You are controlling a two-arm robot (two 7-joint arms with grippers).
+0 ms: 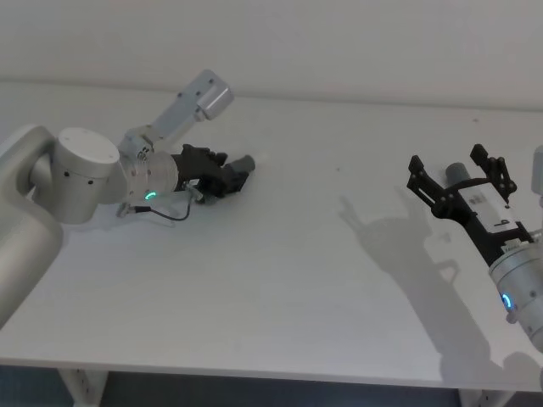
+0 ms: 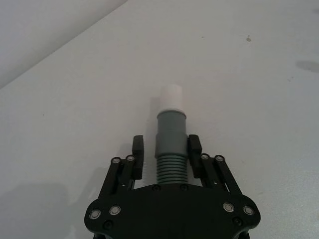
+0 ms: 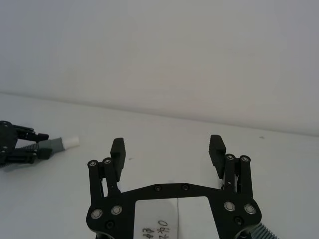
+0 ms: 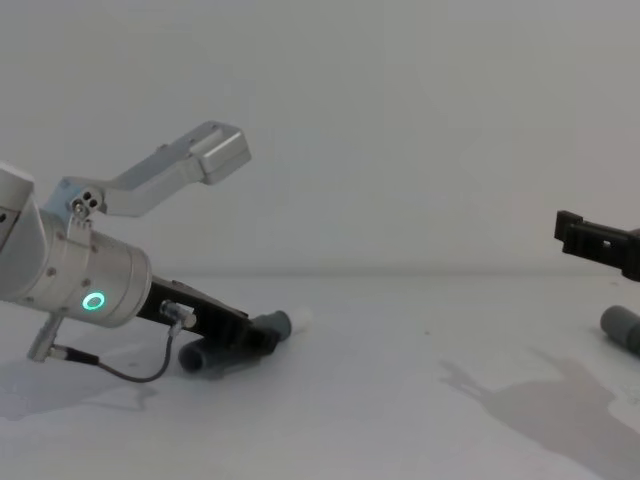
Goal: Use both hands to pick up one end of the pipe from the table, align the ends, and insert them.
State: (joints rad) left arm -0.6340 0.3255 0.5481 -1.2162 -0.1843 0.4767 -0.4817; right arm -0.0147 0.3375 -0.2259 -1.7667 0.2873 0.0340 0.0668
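L gripper (image 1: 227, 176) low on the table (image 1: 297, 280), far-left side, wrist tilted down, green ring (image 4: 93, 301) lit. Jaws drawn in close around the collared pipe piece (image 2: 171, 134), straddling its ribbed part just behind the grey collar. One finger (image 2: 194, 146) touches the collar; the other side shows a thin dark gap, so not clamped. Piece runs along the gripper's axis. Its white tip (image 2: 172, 96) sticks out past the fingers, pointing toward robot's right. Chest view: piece down near table level, can't tell if it rests on the surface.

R gripper (image 1: 452, 159) at far-right side, up off the table, shadow (image 1: 399, 246) cast to its left. Jaws spread wide, nothing between the pads. Second pipe piece (image 4: 622, 328), plain grey, lies on the table below it, well apart from the collared piece. Gripper sits clear above it, not touching.
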